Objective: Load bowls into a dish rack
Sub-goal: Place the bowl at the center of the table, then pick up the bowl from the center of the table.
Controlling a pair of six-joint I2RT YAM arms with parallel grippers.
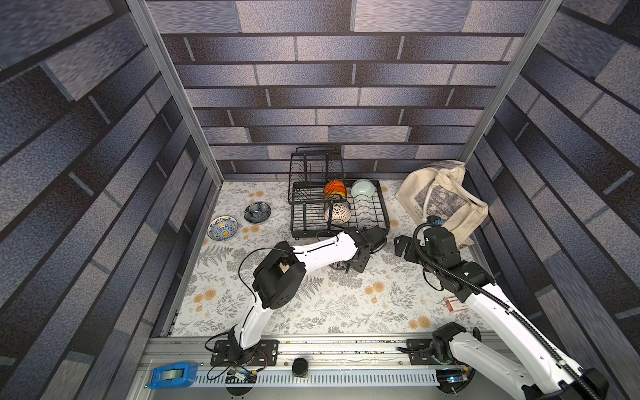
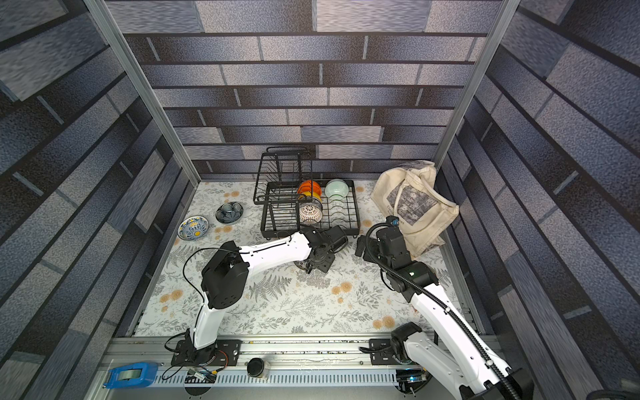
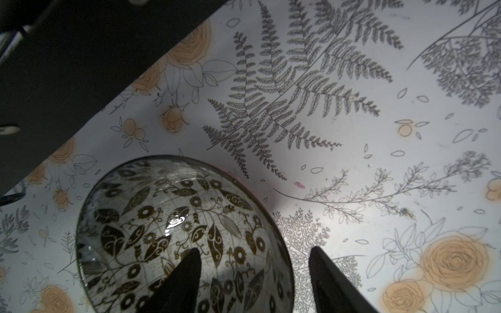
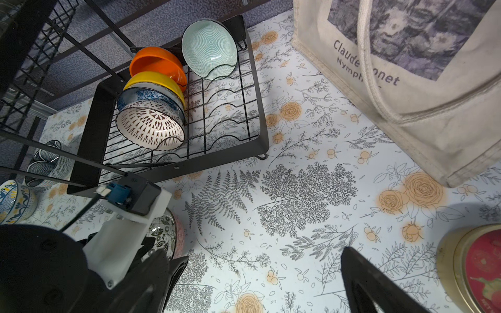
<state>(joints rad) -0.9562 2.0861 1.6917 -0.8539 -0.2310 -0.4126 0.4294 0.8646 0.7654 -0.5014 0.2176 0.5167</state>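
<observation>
The leafy-patterned bowl (image 3: pixel 176 230) is sitting upright on the tabletop (image 3: pixel 352 135), about midway between the left and right edges, just in front of the dish rack (image 1: pixel 383 207), which is standing at the far edge. The left gripper (image 3: pixel 254 273) is hanging over the bowl with its jaws apart. One finger (image 3: pixel 187 281) is reaching inside and the other is outside, so the rim is passing between them, unpinched. The right gripper (image 4: pixel 257 284) is hovering beside it toward the right edge, spread wide and holding nothing. Other bowls (image 4: pixel 151 127) are leaning in a row in the rack's base. A blue-yellow bowl (image 1: pixel 222 227) and a dark blue-grey bowl (image 1: pixel 257 212) are sitting near the left edge.
</observation>
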